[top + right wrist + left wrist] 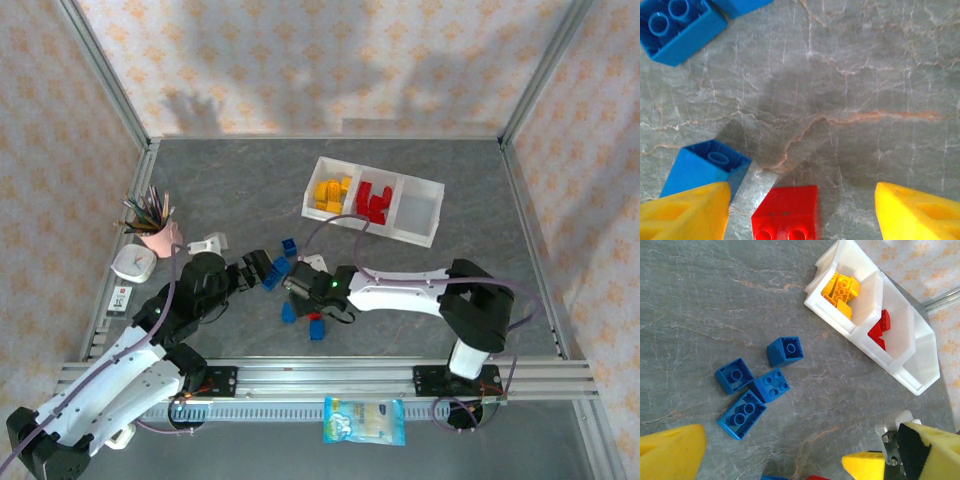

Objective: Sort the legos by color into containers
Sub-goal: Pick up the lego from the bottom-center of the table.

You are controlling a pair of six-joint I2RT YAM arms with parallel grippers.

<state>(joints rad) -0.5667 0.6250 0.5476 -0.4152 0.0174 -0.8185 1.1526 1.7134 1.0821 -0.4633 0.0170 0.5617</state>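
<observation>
My right fingers point(920, 215) are spread; the red lego point(786, 212) lies between them, close beside a blue lego point(705, 167).

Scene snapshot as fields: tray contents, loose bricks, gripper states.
tray: white, three compartments
left compartment, top view: yellow legos
middle compartment: red legos
right compartment: empty
loose on table: blue legos, one red lego
left gripper: open, over blue legos
right gripper: open, straddling red lego
</observation>
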